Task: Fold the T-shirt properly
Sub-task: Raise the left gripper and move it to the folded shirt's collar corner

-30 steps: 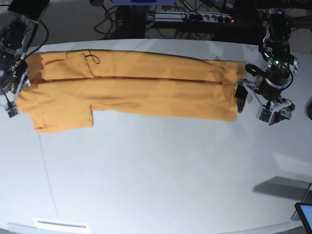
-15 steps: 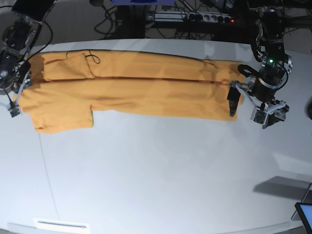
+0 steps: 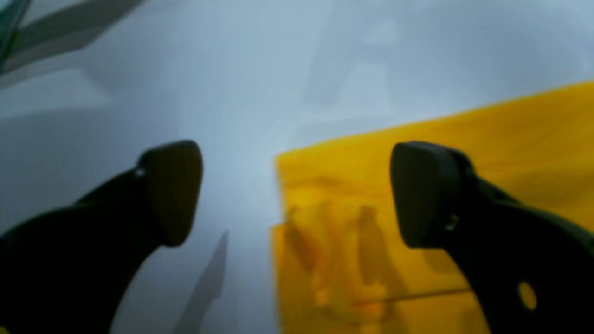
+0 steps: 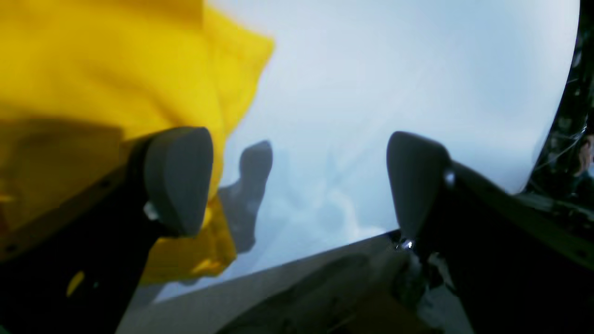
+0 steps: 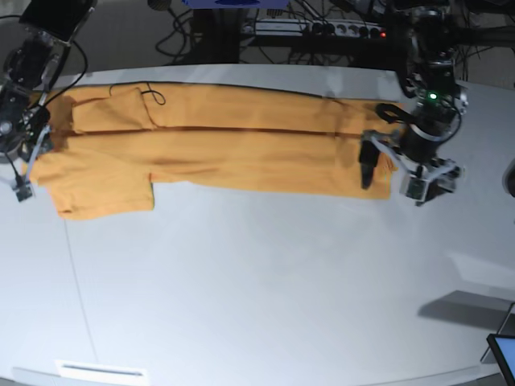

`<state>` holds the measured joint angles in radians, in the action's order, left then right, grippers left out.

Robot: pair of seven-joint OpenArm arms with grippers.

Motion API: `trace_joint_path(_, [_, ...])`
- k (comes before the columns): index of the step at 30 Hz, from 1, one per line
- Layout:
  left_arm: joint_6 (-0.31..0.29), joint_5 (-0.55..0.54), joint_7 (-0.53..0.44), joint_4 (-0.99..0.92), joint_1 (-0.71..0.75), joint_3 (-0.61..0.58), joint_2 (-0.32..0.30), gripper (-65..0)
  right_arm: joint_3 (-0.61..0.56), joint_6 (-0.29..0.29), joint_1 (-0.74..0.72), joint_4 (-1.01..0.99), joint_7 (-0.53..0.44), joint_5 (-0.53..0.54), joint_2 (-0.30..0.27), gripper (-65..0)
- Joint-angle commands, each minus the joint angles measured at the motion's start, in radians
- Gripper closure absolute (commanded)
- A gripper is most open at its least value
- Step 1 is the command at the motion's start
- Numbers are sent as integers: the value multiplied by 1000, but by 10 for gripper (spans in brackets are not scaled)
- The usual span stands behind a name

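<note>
The orange-yellow T-shirt (image 5: 225,145) lies folded lengthwise in a long band across the back of the white table (image 5: 257,281), one sleeve sticking out toward the front at the left. My left gripper (image 5: 392,178) is open over the shirt's right end. In the left wrist view the T-shirt (image 3: 510,139) ends in a corner between the open left gripper's (image 3: 297,195) dark fingers. My right gripper (image 5: 28,161) is open at the shirt's left end. The right wrist view shows the T-shirt (image 4: 116,69) beside one finger of the open right gripper (image 4: 297,181), nothing held.
A power strip and cables (image 5: 322,28) lie behind the table. A thin black cord (image 5: 153,95) rests on the shirt's upper left part. A tablet's corner (image 5: 503,354) shows at the front right. The table's edge (image 4: 301,260) runs close below the right gripper.
My left arm has moved leftward in the base view, from beside the shirt's right end to over it. The right gripper has shifted slightly at the left end. Both stay open.
</note>
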<state>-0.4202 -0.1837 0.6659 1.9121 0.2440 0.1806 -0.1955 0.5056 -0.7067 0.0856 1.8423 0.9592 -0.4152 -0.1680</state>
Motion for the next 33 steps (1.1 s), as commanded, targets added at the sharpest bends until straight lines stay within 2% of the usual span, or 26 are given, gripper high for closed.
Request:
trace_joint_path(1, [7, -6, -24, 33, -7, 3, 3, -526, 3, 9, -10, 18, -1, -11, -18, -569])
trace_joint_path(8, [7, -6, -25, 40, -8, -122, 21, -218, 6, 9, -20, 18, -1, -11, -18, -569])
trace_joint_path(10, [7, -6, -25, 40, -2, -145, 21, -176, 6, 9, -20, 18, -3, -11, -20, -567])
trace_joint_path(15, [7, -6, -28, 51, 44, -184, 21, -141, 6, 9, -20, 18, -4, -11, -25, -553])
trace_joint_path(21, [7, -1, -30, 92, 107, -178, 23, -96, 8, 9, -22, 18, -4, -11, -25, -389])
trace_joint_path(25, [7, 0, -31, 92, 142, -172, 20, -94, 8, 9, -22, 18, -4, -11, -25, -290])
trace_joint_path(27, [8, 0, -31, 92, 153, -172, 20, -94, 8, 9, -22, 18, -4, -11, -25, -203])
trace_joint_path(30, [8, 0, -31, 91, 156, -172, 20, -91, 8, 9, -20, 18, -4, -11, -23, 0])
trace_joint_path(33, [11, 0, -31, 89, 156, -171, 20, -72, 9, 9, -16, 18, -4, -11, -23, -19])
